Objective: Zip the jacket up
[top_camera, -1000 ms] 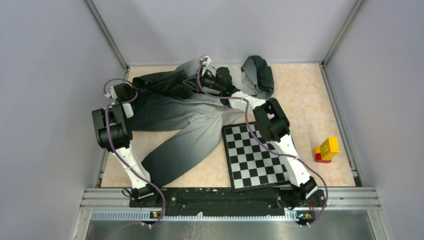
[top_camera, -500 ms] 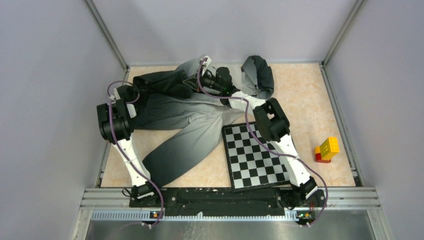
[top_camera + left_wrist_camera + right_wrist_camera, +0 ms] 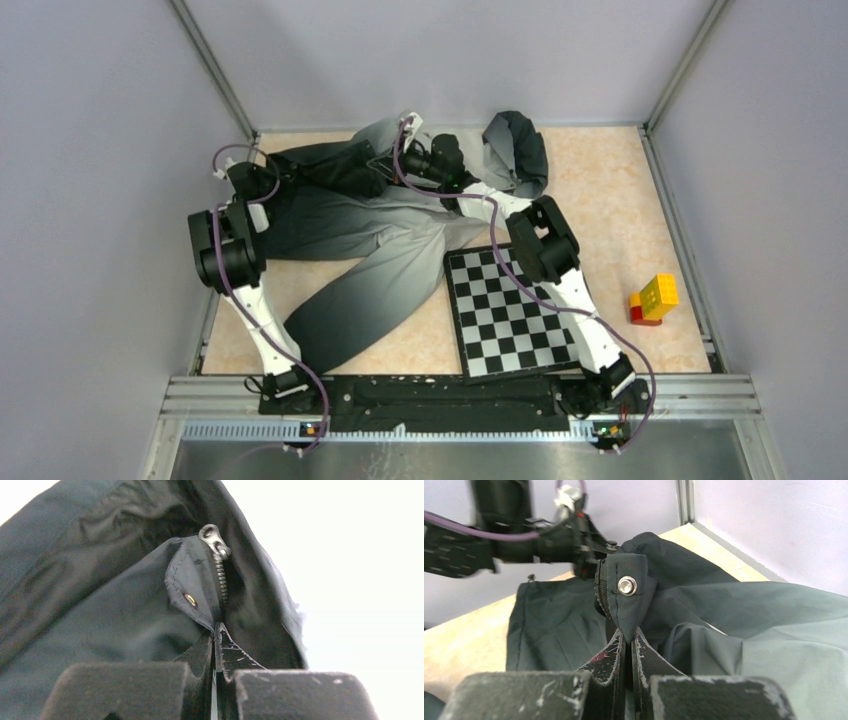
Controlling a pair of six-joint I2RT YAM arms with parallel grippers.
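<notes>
The jacket (image 3: pixel 360 250) lies crumpled across the left and middle of the table, fading from light grey to charcoal. At the far left my left gripper (image 3: pixel 262 183) is shut on the jacket's dark front edge. In the left wrist view the left gripper (image 3: pixel 216 630) pinches the zipper tape just below the metal slider (image 3: pixel 215 536) and a small snap (image 3: pixel 190 599). At the far middle my right gripper (image 3: pixel 385 163) is shut too. In its own view the right gripper (image 3: pixel 630 632) clamps a fabric corner with a silver snap (image 3: pixel 627 586) and zipper teeth (image 3: pixel 602 596).
A chessboard (image 3: pixel 510 310) lies right of the jacket, under the right arm. A yellow and red block stack (image 3: pixel 653 298) stands near the right wall. One of the jacket's sleeves (image 3: pixel 515 150) is bunched at the far middle. Walls close in on three sides.
The left gripper's jaws have come together on the jacket's zipper edge, and the left arm has shifted a little toward the far side. The right arm has not moved.
</notes>
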